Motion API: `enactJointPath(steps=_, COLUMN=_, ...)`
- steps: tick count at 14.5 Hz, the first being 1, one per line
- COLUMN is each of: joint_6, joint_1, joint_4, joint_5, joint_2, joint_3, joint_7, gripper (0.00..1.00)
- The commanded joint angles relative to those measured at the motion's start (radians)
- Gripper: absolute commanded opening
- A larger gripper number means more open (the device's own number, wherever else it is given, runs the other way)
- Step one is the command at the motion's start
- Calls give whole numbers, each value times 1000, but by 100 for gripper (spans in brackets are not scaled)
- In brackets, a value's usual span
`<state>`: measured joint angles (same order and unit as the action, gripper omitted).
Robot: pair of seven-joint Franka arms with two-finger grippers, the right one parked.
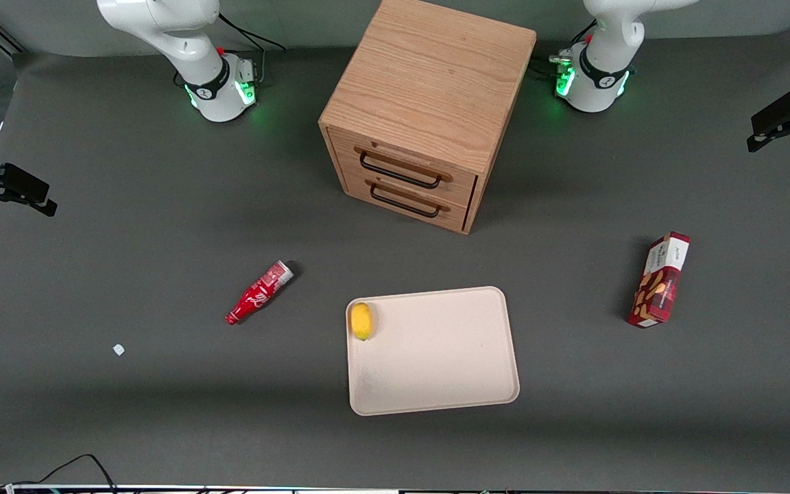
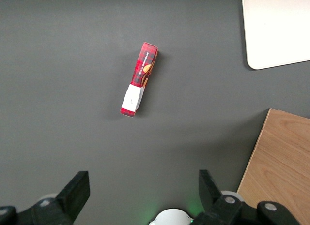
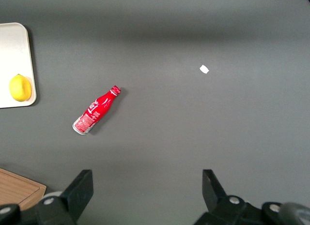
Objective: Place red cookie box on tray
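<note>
Red cookie box (image 1: 660, 280): lying on grey surface (image 1: 127, 226) toward working arm's end, at 3 o'clock of tray (image 1: 450, 357), well apart. Tray: holds lemon (image 1: 361, 320) at one corner. End effector (image 2: 143, 191): high above box, fingers spread, empty

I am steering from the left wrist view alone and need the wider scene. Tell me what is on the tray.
Observer: A lemon lies on the tray, at the corner toward the parked arm's end.
Operator: Report anything else red on the table.
Observer: A red soda bottle lies toward the parked arm's end, apart from the tray.
Operator: Describe the cabinet front.
Observer: The wooden cabinet shows two drawers with dark handles. The red cookie box lies on the table under the gripper, whose jaws are open.
</note>
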<state>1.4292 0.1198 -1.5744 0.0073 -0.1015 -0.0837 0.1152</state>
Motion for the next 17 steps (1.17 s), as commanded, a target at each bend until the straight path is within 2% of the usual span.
enactJointPath(steps=1, joint_6=-16, joint_1=3, joint_4=16, joint_5=-12, joint_2=6, joint_3=-1, joint_7=11, gripper=100)
enactJointPath(steps=6, joint_6=3, joint_1=3, joint_4=13, joint_5=-13, joint_2=32, joint_3=2, joint_7=14, gripper=100)
enactJointPath(steps=11, joint_6=17, joint_1=0, joint_4=-16, joint_5=9, joint_2=133, joint_3=1, joint_7=52, gripper=100)
enactJointPath(steps=15, joint_6=296, joint_1=4, joint_4=-204, joint_5=77, joint_2=175, joint_3=2, joint_7=158, gripper=100)
enactJointPath(steps=17, joint_6=446, joint_1=18, joint_4=-313, joint_5=79, joint_2=184, joint_3=2, joint_7=162, gripper=100)
